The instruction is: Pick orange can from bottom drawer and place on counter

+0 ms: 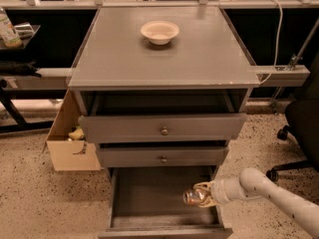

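- A bottle (5,28) with a green label stands on a dark side shelf at the far left.
- A cardboard box (70,151) sits on the speckled floor, touching the left side of the cabinet, with something yellowish inside it.
- The counter (119,59) is the flat grey top of the cabinet; a cream bowl (159,32) stands upright on its far half, near the middle.
- Below the counter, the top drawer (124,127) is pulled out a little and has a small round knob at its centre.
- The middle drawer (129,157), also with a knob, is nearly closed.
- The bottom drawer (144,200) is pulled well out towards the near side, showing its dark grey inside.
- The orange can (191,197) is inside the bottom drawer, at its right side, tipped on its side with a shiny end facing left.
- The gripper (200,195) reaches into the drawer from the right and is clenched around the orange can, one pale finger above it and one below.
- The white arm (264,193) runs from the gripper to the near right corner.
- A black office chair (301,128) stands on the floor at the right edge.
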Available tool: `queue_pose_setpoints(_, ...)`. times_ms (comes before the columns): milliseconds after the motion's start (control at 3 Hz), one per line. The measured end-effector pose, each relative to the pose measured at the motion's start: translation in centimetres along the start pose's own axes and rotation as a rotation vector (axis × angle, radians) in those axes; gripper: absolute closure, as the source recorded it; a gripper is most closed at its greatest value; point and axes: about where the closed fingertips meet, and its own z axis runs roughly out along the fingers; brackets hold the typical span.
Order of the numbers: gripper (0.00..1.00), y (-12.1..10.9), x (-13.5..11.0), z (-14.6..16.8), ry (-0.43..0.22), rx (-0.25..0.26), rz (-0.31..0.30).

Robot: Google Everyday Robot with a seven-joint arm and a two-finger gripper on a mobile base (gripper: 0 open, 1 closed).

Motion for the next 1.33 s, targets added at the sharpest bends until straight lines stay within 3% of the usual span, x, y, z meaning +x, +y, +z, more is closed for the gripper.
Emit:
queue_pose_setpoints(333, 1.00, -1.6, -5.7, -6.9, -0.101, 0.021, -0.101)
queue_pose_setpoints(667, 1.00, -2.5, -8.9, -11.2, -0.154, 0.045, -0.165)
queue_pose_setpoints(1000, 1.00, -2.5, -8.9, -11.2, -0.154, 0.045, -0.165)
queue_pose_setpoints(1333, 1.00, -5.5, -12.2, -14.4, -0.142, 0.052, -0.180)
